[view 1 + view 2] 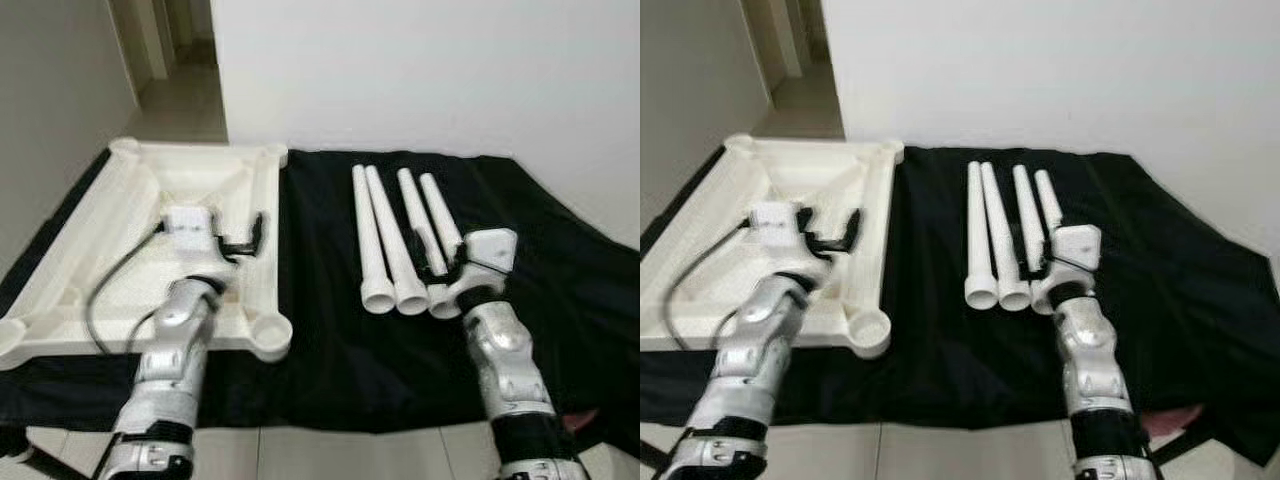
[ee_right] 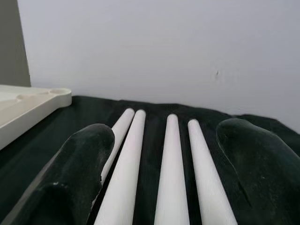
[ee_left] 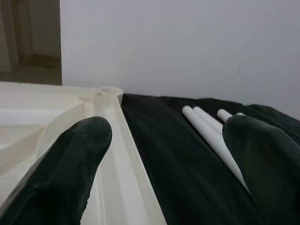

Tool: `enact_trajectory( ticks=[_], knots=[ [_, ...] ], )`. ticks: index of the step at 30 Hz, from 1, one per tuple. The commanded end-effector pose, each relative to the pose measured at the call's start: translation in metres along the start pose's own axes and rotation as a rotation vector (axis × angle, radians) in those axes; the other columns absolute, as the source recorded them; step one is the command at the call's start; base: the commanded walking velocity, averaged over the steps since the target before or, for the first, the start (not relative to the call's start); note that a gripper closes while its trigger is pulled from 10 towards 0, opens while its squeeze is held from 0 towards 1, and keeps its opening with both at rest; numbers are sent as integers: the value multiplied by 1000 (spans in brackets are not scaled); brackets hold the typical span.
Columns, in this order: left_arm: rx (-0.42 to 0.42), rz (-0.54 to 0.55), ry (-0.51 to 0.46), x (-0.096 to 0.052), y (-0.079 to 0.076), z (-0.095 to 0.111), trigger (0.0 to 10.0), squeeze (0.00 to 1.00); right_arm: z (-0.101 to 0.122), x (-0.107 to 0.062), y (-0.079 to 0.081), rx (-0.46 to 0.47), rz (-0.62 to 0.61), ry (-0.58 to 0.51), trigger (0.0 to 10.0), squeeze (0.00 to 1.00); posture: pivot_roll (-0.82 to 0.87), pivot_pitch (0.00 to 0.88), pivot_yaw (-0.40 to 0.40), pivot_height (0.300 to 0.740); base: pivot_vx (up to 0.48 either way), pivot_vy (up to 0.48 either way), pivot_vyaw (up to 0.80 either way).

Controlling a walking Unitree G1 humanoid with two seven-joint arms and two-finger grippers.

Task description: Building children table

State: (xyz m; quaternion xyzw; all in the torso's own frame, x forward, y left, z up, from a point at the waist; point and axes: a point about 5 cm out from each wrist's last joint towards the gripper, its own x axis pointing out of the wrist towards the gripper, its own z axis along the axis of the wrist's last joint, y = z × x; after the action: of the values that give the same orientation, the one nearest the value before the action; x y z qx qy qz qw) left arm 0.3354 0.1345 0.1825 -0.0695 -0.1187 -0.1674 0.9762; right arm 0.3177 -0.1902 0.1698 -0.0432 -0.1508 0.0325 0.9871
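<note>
A white children's table top lies upside down on the left of a black cloth, with round leg sockets at its corners. Four white table legs lie side by side in the middle, wide ends toward me. My left gripper hovers open over the table top's right rim. My right gripper is open at the near ends of the two right-hand legs, low over them. The wrist view has all the legs between its fingers.
The black cloth covers the low work surface and ends near my feet at pale floor tiles. A white wall stands close behind. A hallway opens at the far left. A black cable loops off my left arm.
</note>
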Motion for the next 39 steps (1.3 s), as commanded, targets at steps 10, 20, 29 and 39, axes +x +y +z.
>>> enact_trajectory(
  ticks=[10,20,29,39],
  knots=[
    [40,-129,73,3,-3,-4,10000,0,-1,8,3,7,-39,38,10000,0,-3,33,-36,740,0,0,0],
    [24,-185,92,8,-12,-3,10000,0,-4,11,-2,66,-57,121,10000,0,-31,40,-23,740,0,0,0],
    [26,-392,152,1,-44,-7,10000,0,-13,9,-2,100,-44,254,10000,0,-30,33,-17,740,0,0,0],
    [-4,-807,253,-36,-79,-7,10000,0,-29,2,0,66,64,406,10000,0,-15,19,-17,740,0,0,0]
  ],
)
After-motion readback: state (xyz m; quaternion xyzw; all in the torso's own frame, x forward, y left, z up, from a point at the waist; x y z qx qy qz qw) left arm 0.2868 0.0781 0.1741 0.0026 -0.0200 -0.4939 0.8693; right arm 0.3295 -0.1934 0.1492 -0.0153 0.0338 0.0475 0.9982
